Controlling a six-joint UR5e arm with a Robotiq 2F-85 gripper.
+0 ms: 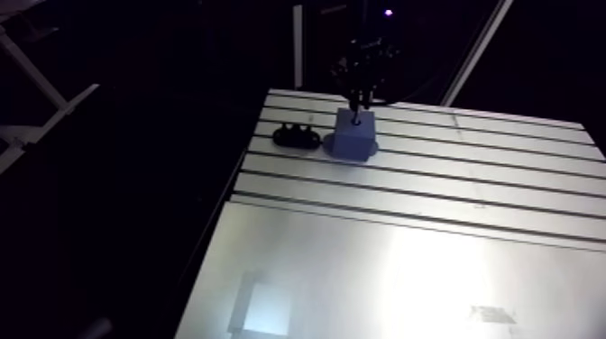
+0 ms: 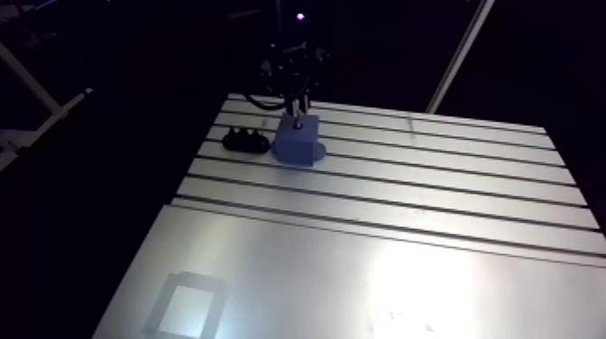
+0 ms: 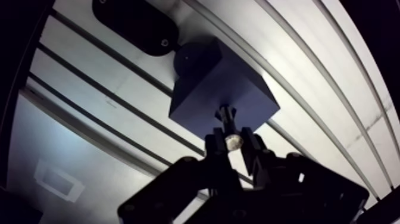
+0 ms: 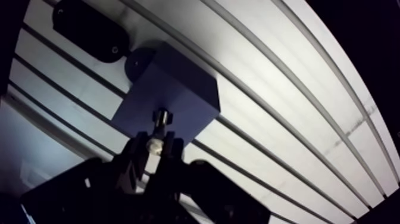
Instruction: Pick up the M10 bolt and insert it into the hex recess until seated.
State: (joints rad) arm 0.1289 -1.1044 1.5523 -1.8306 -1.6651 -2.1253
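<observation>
The gripper (image 3: 232, 142) pinches the M10 bolt (image 3: 225, 118), whose lower end meets the blue block (image 3: 199, 77) under it; I judge that seating is still to do.

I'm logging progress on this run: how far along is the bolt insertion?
Done: the pick-up; the gripper is shut on the bolt. In hand: the bolt stands upright with its lower end at the top face of the blue block on the table. Left: pressing it down until seated and letting go; the recess is hidden, so depth is unclear.
</observation>
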